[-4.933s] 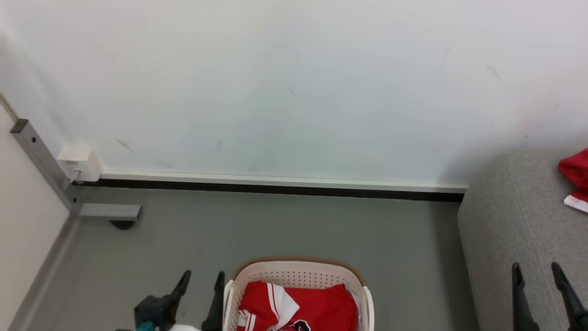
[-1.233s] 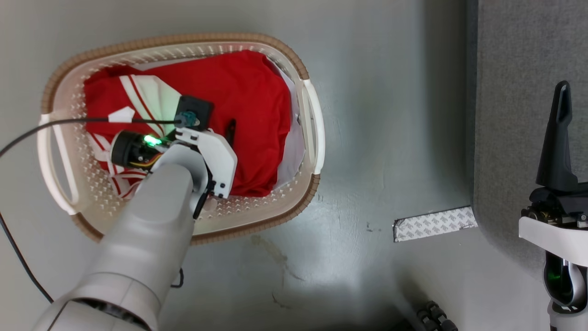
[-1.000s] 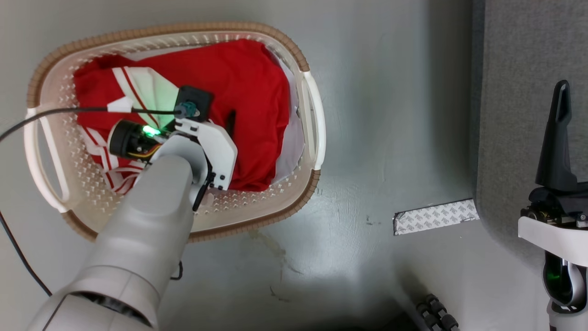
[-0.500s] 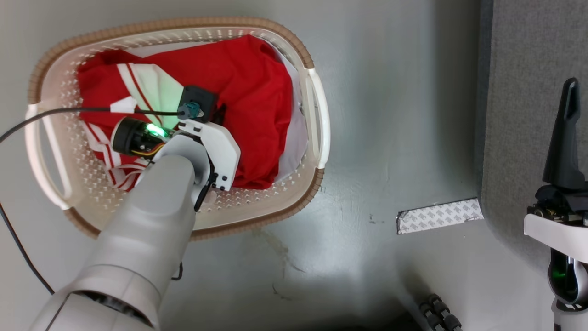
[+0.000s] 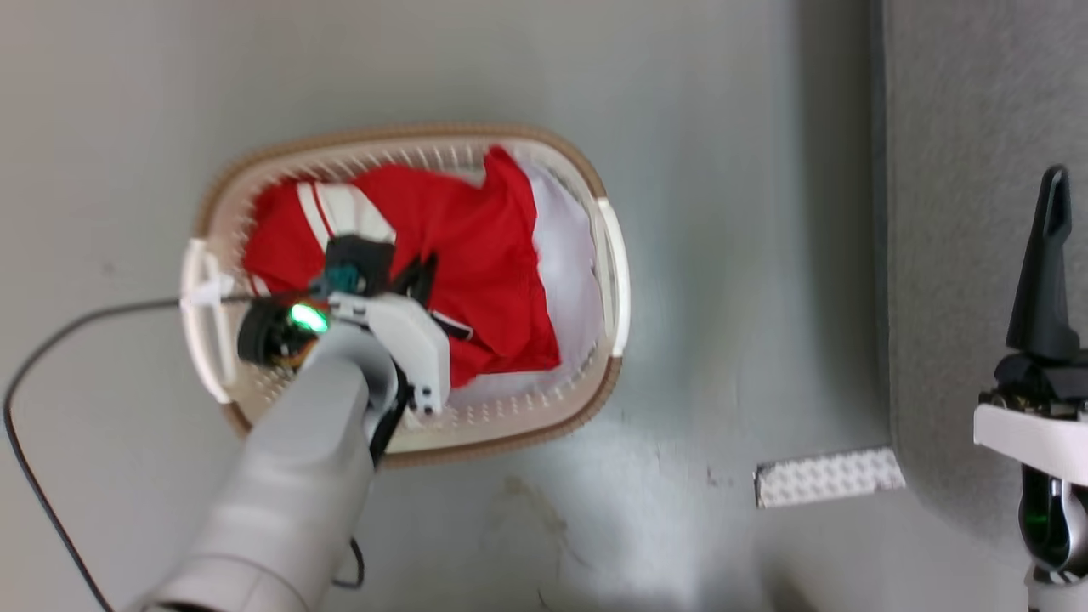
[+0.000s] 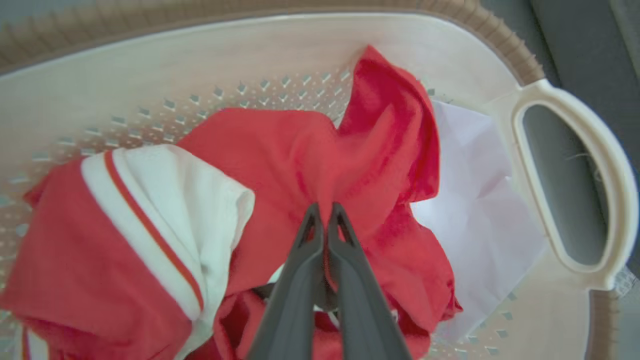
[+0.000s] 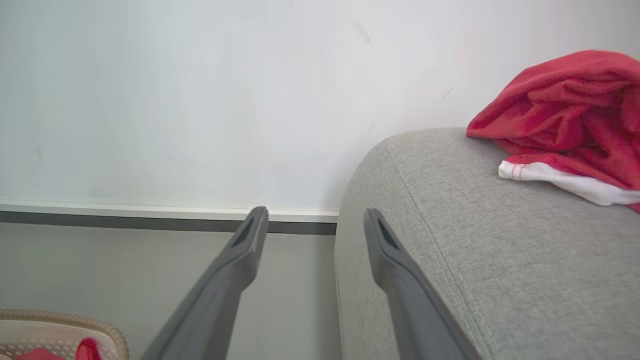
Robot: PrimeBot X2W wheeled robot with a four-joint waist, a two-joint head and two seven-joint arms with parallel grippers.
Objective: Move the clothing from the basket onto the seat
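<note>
change: left tool was closed from wide onto the clothing, bunched in the basket on the floor | right tool: wide, by the seat | meaning: grasp judged made, lift next

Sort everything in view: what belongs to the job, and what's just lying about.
Job: clothing, pinched in the shut left pincer; basket; seat, with one red garment already on it.
Lying about: pale liner in the basket; patterned strip on the floor.
</note>
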